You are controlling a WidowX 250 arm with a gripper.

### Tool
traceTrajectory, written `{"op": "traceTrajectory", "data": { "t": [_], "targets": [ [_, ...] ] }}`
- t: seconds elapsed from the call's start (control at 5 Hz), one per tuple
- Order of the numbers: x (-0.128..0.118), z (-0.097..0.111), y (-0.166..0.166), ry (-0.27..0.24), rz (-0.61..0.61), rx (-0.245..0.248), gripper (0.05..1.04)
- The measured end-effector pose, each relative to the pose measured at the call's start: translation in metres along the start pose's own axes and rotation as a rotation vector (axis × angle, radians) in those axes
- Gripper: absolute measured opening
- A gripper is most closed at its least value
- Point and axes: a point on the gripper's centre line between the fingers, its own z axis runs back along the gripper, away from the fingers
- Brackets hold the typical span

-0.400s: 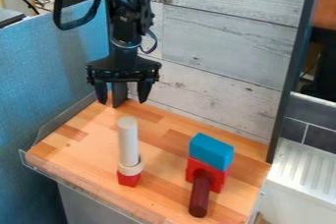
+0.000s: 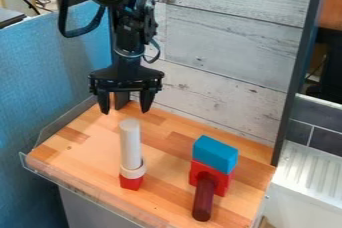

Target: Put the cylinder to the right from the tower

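1. Overhead, toward the upper left of the camera view, the black gripper hangs pointing down above the far part of the wooden work surface. It is released, its two fingers standing well apart.
2. Two cylinders are noted. The pale cylinder stands upright left of the middle of the surface, nearer the camera than the gripper.
3. At its foot sits a cream collar, directly above a small red block. Together these form a slender stack.
4. The dark red cylinder is at the right-hand part of the surface, its length directed toward the near edge. Its far end meets the front of a larger red block; whether it enters that block cannot be determined.
5. Resting on the larger red block is a blue block, set at an angle to the camera.
6. A whitewashed plank wall backs the surface, and a blue partition borders its left side.
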Motion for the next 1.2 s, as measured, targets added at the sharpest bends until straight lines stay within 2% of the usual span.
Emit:
{"op": "traceTrajectory", "data": {
  "t": [0.2,1.0,1.2],
  "targets": [
    [-0.003,-0.007,-0.002,0.021,0.003,0.003,1.001],
    [-0.015,-0.006,-0.012,0.069,0.002,-0.007,1.001],
    [-0.023,-0.015,-0.012,0.113,-0.001,0.044,1.001]
  ]
}}
